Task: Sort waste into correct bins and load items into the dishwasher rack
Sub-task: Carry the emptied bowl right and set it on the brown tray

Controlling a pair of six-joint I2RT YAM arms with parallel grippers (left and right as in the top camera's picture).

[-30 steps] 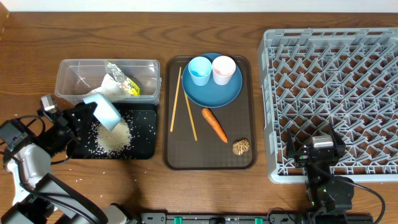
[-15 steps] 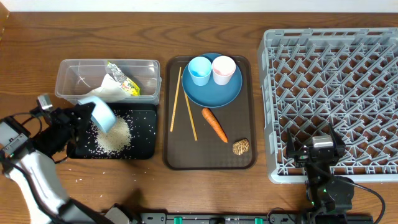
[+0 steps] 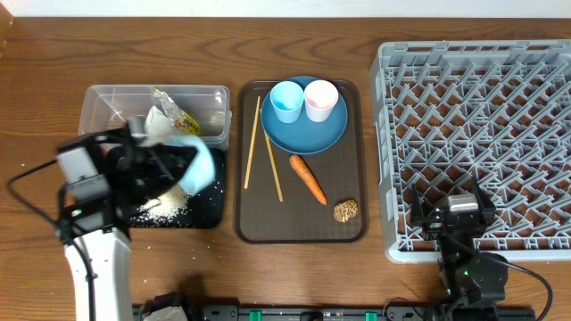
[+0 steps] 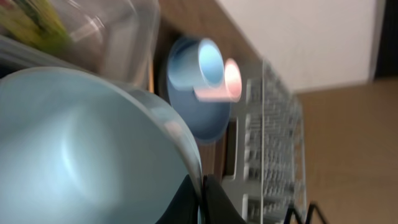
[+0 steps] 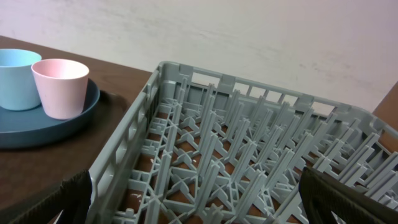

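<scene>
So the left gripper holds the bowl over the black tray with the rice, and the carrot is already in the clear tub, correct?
Not quite. The carrot is not in the clear tub; the overhead view shows it lying on the brown serving tray. The rest stands: the left gripper holds the bowl over the black tray with the rice.

My right gripper (image 5: pixel 194 182) spread wide, dark fingers (image 5: pixel 65 202) at both lower corners, grey dishwasher rack (image 5: pixel 236 155) just ahead between them, pale pink cup (image 5: pixel 60 87) just beside light-blue cup (image 5: pixel 15 78), both upright on blue plate (image 5: pixel 37 129) at left, white wall (image 5: pixel 249 37) behind.
</scene>
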